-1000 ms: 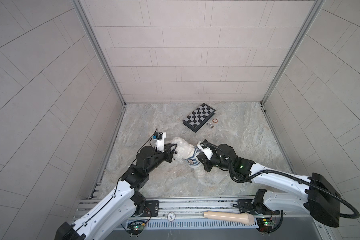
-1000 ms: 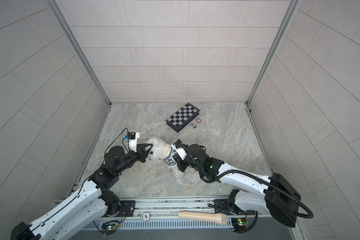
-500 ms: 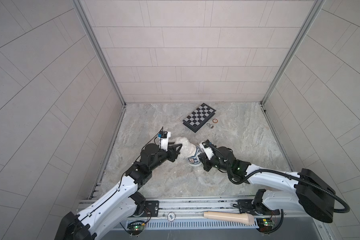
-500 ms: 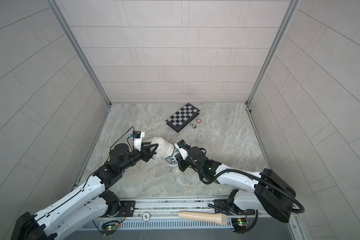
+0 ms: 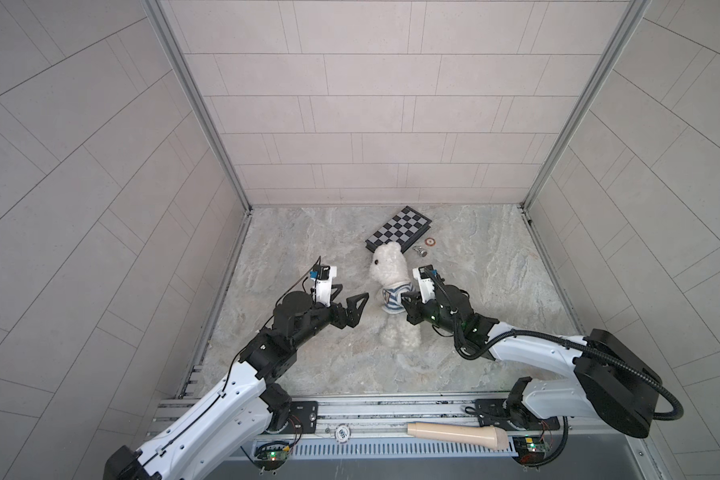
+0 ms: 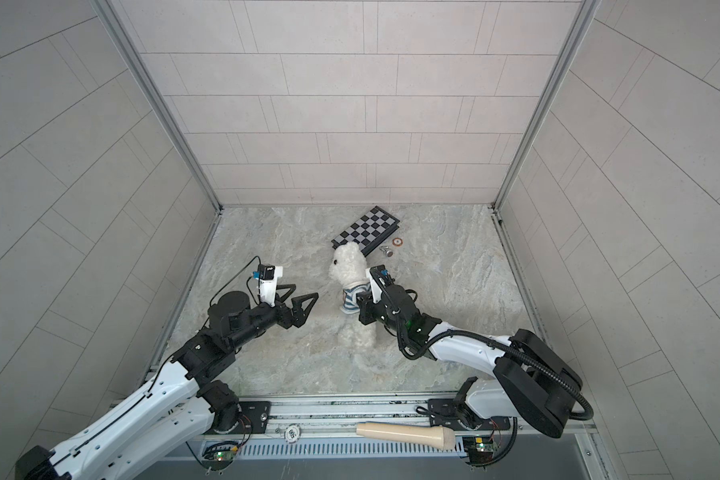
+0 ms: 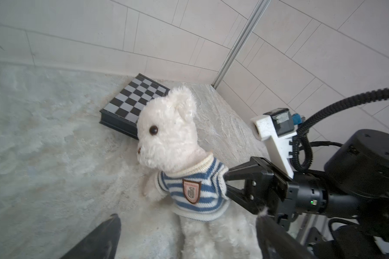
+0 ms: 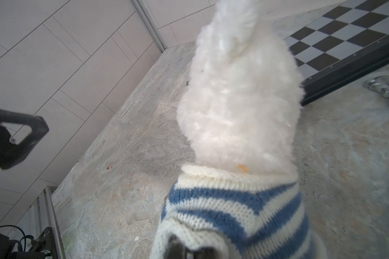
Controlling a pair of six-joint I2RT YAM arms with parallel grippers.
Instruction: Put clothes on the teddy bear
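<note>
Left gripper (image 5: 353, 291) spread wide, empty, just beside the teddy bear (image 5: 389, 266), not touching it. Right gripper (image 7: 226, 182) pressed together, pinching the side edge of the striped shirt (image 7: 195, 190), which sits on the bear's torso. Bear is on the marble table (image 5: 308, 365) between my two grippers, with its head at the chessboard (image 5: 400, 230) and its face turned toward my left arm
</note>
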